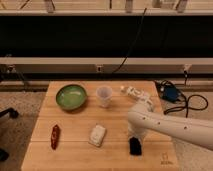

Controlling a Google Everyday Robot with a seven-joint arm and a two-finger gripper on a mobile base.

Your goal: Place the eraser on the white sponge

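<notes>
Eraser [135,146] lies flat near the bench's [75,155] near edge, right of the white sponge [97,135], apart from it. Pincer [135,138] sits directly over the eraser, positioned for pickup; grip state cannot be told. Green bowl [71,96] stands far left.

Your end effector [135,141], below a smooth glossy white plastic arm shell, sits over the matt black eraser [135,146] on the pale, matt wooden bench [75,155]. Beside it you see the soft matt white sponge [97,135], a glossy green bowl [71,96] and a translucent plastic cup [104,96].
</notes>
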